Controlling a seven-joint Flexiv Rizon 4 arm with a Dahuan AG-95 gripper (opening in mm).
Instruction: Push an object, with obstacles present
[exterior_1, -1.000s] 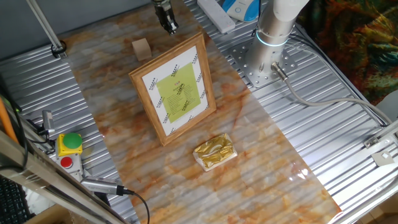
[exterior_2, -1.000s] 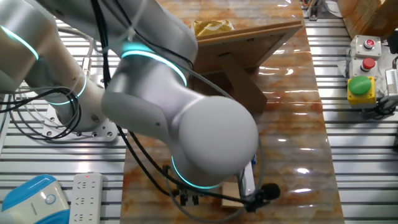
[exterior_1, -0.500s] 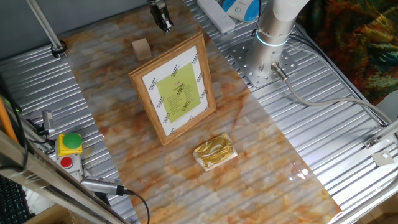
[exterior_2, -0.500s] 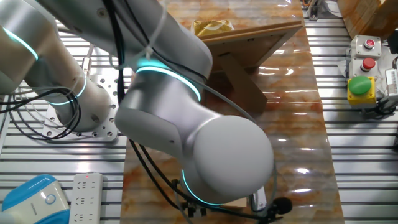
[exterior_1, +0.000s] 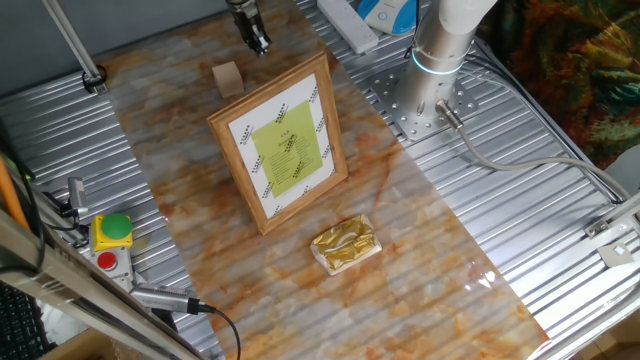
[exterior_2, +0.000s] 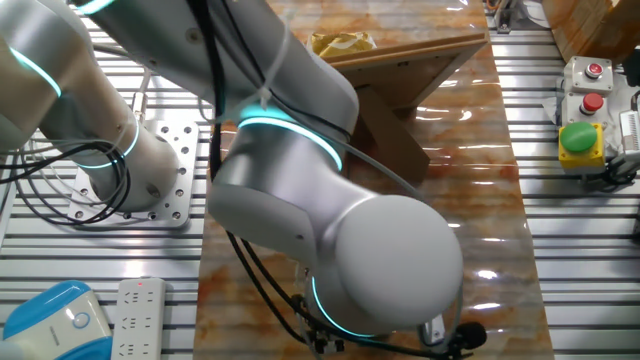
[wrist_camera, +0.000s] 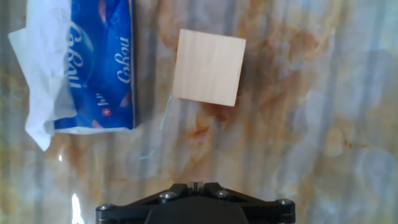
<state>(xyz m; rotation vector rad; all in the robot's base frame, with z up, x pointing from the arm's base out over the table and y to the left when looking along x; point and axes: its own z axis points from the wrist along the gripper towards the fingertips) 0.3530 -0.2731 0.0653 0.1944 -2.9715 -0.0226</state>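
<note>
End effector (exterior_1: 259, 44), seemingly clenched, hovers apart from wooden block (exterior_1: 227, 78) near picture frame (exterior_1: 280, 152).

In the other fixed view the arm (exterior_2: 330, 230) filled most of the picture and hid the near end of the worktop (exterior_2: 480, 220); the block could not be seen there, but the gripper's fingers showed under the arm. The picture frame (exterior_2: 420, 55) showed only its back and prop, and the gold packet (exterior_2: 343, 43) peeked out behind it, cut short by the top edge. In the one fixed view the gripper (exterior_1: 257, 42) ran off the top edge, its fingers closed. In the hand view only the dark base of the gripper showed at the bottom; the tissue pack (wrist_camera: 93, 62) was clipped by the top edge.
</note>
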